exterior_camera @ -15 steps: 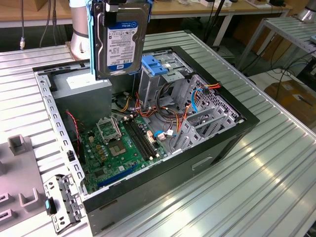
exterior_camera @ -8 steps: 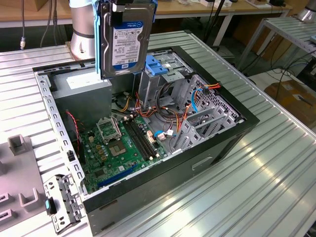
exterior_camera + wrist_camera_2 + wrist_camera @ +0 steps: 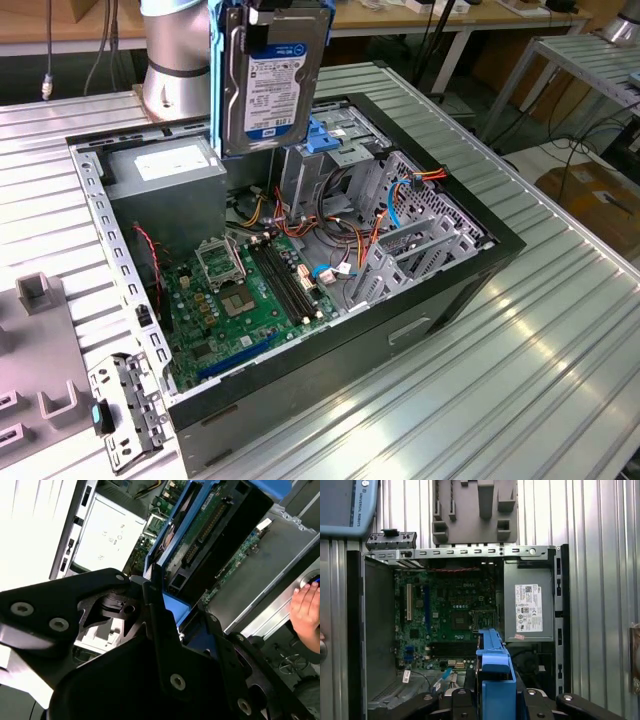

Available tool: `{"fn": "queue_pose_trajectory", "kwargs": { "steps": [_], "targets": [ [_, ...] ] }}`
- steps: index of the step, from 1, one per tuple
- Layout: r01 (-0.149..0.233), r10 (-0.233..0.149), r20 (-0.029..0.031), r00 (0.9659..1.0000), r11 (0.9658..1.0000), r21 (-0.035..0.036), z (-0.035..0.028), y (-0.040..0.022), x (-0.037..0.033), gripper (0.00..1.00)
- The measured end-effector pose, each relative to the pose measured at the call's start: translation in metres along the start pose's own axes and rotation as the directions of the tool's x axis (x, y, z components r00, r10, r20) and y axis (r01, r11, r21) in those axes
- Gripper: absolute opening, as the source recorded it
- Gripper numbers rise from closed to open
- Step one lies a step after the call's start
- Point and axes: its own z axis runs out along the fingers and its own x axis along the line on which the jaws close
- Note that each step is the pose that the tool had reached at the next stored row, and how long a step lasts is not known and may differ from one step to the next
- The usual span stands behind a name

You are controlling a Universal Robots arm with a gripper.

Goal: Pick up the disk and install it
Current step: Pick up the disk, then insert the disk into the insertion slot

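Progress halfway: holds disk (image 3: 272, 80) pinched by its blue frame between fingers of gripper (image 3: 495, 702), upright at top centre of exterior view above open computer case (image 3: 320, 395), not yet slotted into drive cage (image 3: 335, 180).

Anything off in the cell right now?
A person's hand is close beside the open case in the second wrist view, while the disk hangs above it. A loose metal bracket lies on the table outside the case.
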Motion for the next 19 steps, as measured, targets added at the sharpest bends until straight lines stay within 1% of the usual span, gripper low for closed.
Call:
{"fn": "queue_pose_trajectory", "kwargs": {
  "steps": [1,4,9,10,11,19],
  "targets": [
    [0.000,0.000,0.0001,1.0000,1.0000,0.0000,0.0001,-0.0009,0.0014,0.37],
    [0.000,0.000,-0.0001,1.0000,1.0000,0.0000,0.0010,-0.0039,0.0138,0.37],
    [0.000,0.000,0.0000,1.0000,1.0000,0.0000,0.0028,-0.0070,0.0307,0.37],
    [0.000,0.000,0.0000,1.0000,1.0000,0.0000,0.0031,-0.0077,0.0328,0.37],
    [0.000,0.000,0.0000,1.0000,1.0000,0.0000,0.0032,-0.0082,0.0341,0.37],
    [0.000,0.000,-0.0001,1.0000,1.0000,-0.0001,0.0032,-0.0082,0.0343,0.37]
  ]
}}
